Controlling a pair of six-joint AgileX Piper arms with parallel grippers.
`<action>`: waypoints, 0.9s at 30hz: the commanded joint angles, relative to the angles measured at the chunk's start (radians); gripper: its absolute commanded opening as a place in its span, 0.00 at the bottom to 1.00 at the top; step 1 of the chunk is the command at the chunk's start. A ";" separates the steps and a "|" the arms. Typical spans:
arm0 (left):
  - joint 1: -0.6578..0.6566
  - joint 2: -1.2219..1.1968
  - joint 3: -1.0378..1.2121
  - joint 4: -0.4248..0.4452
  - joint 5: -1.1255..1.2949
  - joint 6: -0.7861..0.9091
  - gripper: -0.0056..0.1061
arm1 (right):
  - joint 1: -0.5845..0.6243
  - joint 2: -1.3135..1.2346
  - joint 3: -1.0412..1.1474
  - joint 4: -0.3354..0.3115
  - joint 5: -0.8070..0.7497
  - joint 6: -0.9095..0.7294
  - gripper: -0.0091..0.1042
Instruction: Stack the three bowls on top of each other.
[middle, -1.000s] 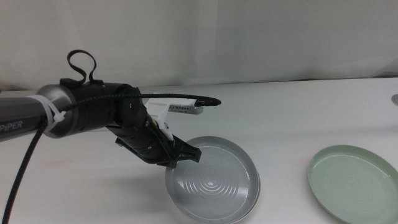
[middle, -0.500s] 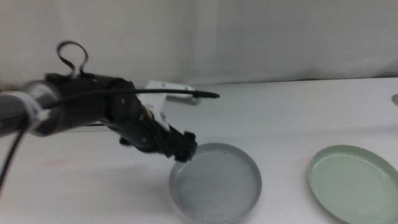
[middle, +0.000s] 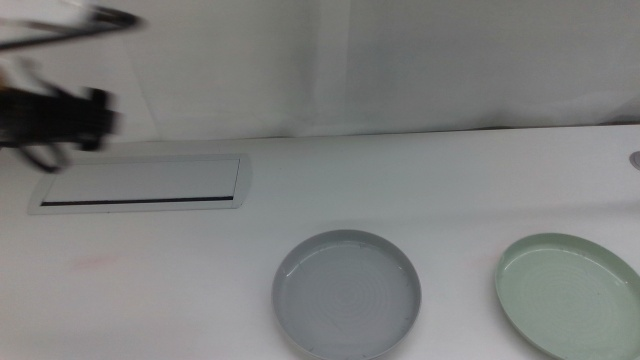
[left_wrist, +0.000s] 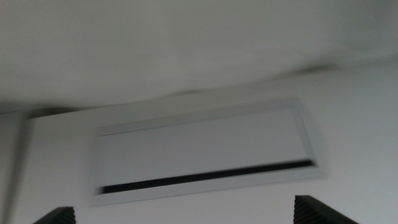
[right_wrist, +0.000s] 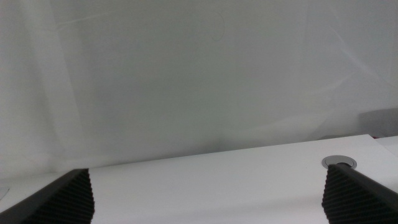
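Two bowls show in the middle view: the grey bowl (middle: 346, 294) at lower centre and the green bowl (middle: 569, 294) at lower right, well apart on the table (middle: 420, 180). A white panel (middle: 140, 183) with a dark slot lies at mid left. The left gripper (middle: 60, 118) is a dark blur in the upper left corner; its wrist view shows its jaws spread wide with nothing between them, above the panel. The right gripper (right_wrist: 214, 196) also stands wide open and empty.
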 joint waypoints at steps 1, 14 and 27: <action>0.076 -0.097 0.033 -0.004 0.014 -0.014 0.87 | 0.000 -0.016 0.040 -0.003 -0.010 -0.004 0.99; 0.109 -0.811 0.567 -0.033 -0.197 -0.104 0.03 | 0.000 -0.016 0.040 -0.003 -0.010 -0.004 0.99; 0.109 -1.081 1.000 -0.195 -0.526 -0.133 0.04 | 0.000 -0.016 0.018 -0.003 -0.101 -0.014 0.99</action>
